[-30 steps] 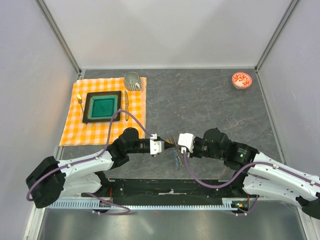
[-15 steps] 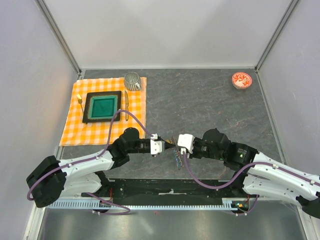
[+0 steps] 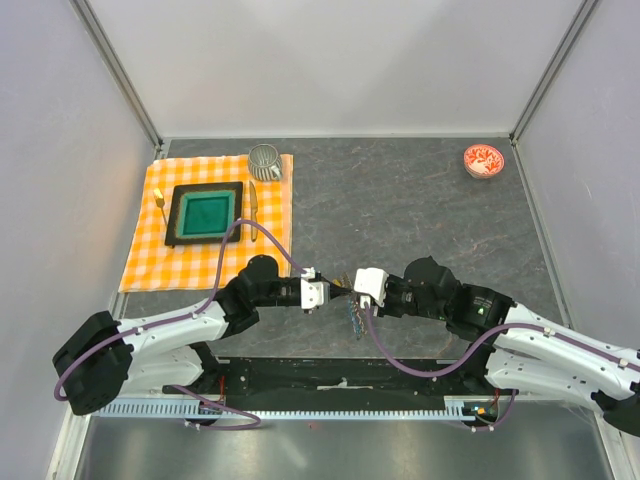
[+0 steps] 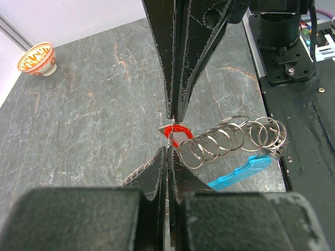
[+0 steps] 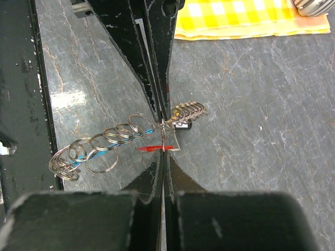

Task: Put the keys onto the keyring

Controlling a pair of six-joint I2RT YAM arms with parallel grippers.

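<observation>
My left gripper [image 3: 337, 289] and right gripper [image 3: 351, 291] meet tip to tip above the table's near middle, both shut. The keyring [image 4: 230, 137], a chain of silvery rings with a bright blue tag [image 4: 238, 172], hangs between and below them [image 3: 355, 316]. In the left wrist view my left gripper [image 4: 168, 150] pinches a ring of the chain. The red key [image 4: 175, 134] sits right between the two tips. In the right wrist view my right gripper [image 5: 164, 155] pinches the small ring by the red key [image 5: 149, 148], seen edge-on. A yellow key and a black tag [image 5: 182, 118] hang on the chain's far end.
An orange checked cloth [image 3: 150, 250] at the left carries a dark tray with a green inside [image 3: 206, 212], yellow-handled cutlery [image 3: 254, 203] and a mug [image 3: 265, 160]. A red-patterned bowl [image 3: 484, 159] stands at the far right. A black mounting plate [image 3: 330, 375] lies along the near edge.
My right gripper has stayed in place by the left one. The chain still hangs between the tips.
</observation>
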